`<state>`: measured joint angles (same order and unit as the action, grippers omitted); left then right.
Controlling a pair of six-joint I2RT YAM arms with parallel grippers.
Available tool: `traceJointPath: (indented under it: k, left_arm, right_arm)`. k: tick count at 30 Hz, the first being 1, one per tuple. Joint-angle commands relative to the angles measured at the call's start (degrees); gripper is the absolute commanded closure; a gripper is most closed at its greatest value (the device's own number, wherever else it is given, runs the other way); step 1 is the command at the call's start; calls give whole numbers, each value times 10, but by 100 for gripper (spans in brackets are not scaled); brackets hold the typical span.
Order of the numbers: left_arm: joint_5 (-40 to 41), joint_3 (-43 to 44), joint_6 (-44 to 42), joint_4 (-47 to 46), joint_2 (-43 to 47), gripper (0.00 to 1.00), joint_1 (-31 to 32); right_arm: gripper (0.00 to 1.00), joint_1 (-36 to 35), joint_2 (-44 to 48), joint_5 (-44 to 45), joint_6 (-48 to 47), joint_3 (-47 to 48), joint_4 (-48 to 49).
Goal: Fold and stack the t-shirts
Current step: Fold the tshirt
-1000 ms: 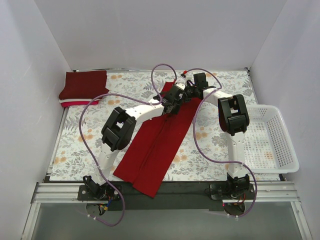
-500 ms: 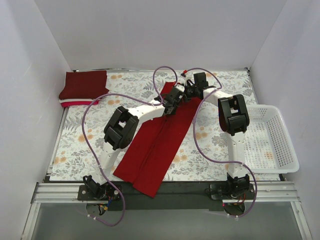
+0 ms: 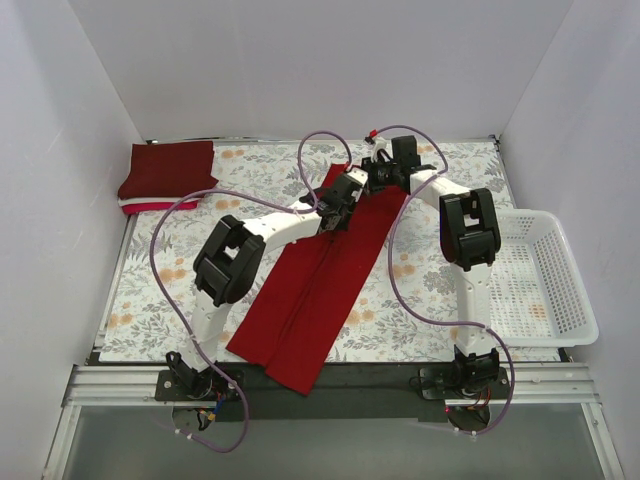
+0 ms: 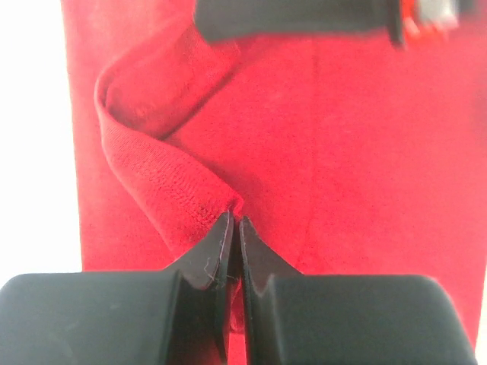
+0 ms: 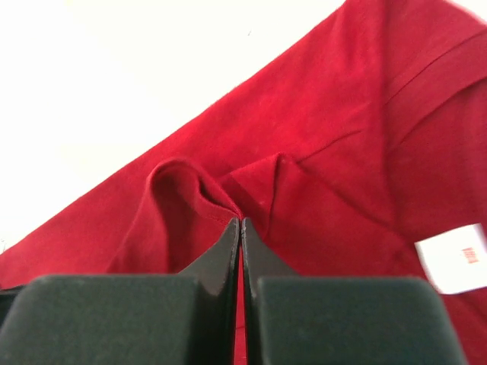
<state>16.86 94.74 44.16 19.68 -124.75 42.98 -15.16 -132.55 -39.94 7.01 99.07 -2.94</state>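
Observation:
A bright red t-shirt [image 3: 320,290] lies as a long folded strip, running from the far middle of the table down to its near edge. My left gripper [image 3: 338,205] is shut on a pinch of the red cloth [image 4: 183,190] at the strip's far end. My right gripper [image 3: 378,180] is shut on the same shirt [image 5: 304,175] beside it, near the middle of the strip's width. A folded dark maroon t-shirt [image 3: 168,168] sits at the far left on a stack, with white and pinkish-red edges [image 3: 150,206] showing under it.
A white plastic lattice basket [image 3: 540,280] stands at the right edge of the table. The floral tablecloth [image 3: 160,290] covers the table. White walls close in the back and both sides. Purple cables loop over both arms.
The right gripper has moved a little toward the far side with the shirt's far end. The left arm's elbow has shifted left.

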Motion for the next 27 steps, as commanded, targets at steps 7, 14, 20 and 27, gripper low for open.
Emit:
traceJointPath:
  k: [7,14,20,27]
  left_arm:
    - [-104,-54,-24,-68,92,100,1]
    - [-148,-68,-32,-70,78,100,1]
    - [-161,-73,-34,-67,64,100,1]
    - [-187,-63,-22,-59,48,100,1]
  right_arm:
    - [99,30,17,-1,-33,34,19]
    - [99,41,8,8,-38,34,24]
    - [96,43,-10,14,-40,38,24]
    - [87,45,-10,23,-44,32,24]
